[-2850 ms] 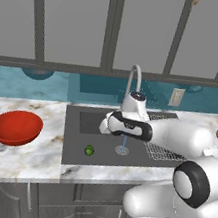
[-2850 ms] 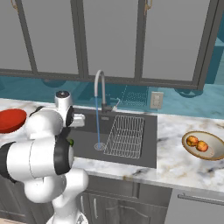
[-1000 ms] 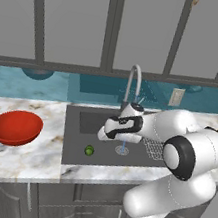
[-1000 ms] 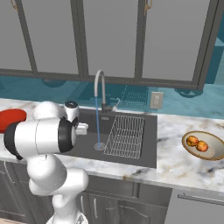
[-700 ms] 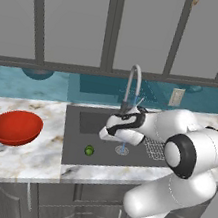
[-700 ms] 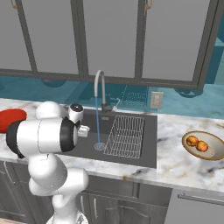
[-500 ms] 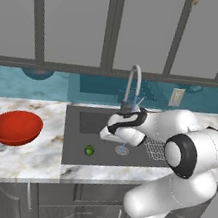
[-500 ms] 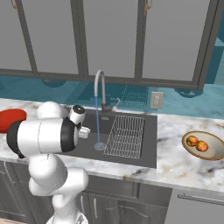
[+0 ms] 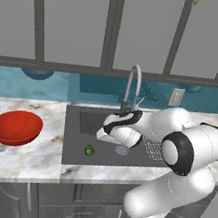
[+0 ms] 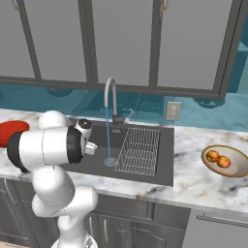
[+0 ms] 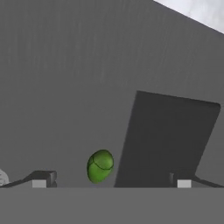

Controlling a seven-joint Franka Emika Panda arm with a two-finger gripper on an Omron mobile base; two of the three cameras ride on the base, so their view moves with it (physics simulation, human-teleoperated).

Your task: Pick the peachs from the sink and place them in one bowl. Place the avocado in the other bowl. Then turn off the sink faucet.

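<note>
We see the avocado (image 11: 100, 166) lying on the dark floor of the sink (image 9: 76, 146), toward its front left part in the left base view (image 9: 89, 151). In the hand view it sits low in the picture, between the two finger tips and somewhat nearer the left one, and apart from both. Our pincer (image 11: 111, 181) stands wide open: the finger tips (image 11: 43, 178) sit far apart at the bottom of the hand view, and nothing is held or touched between them. In the left base view the hand hangs over the middle of the sink, above and to the right of the avocado, in front of the faucet (image 9: 131, 87). A thin blue stream of water runs from the faucet's spout (image 10: 111, 99) down to the round drain (image 10: 110, 162). A wire rack (image 10: 139, 150) lies in the right part of the sink. The red bowl (image 9: 16, 127) stands on the marble counter (image 9: 21, 156) to the left of the sink, well apart from the avocado, and its inside looks bare. On the counter to the right of the sink, the tan bowl (image 10: 240, 167) holds the two peaches (image 10: 218, 159), which lie just beside each other.
</note>
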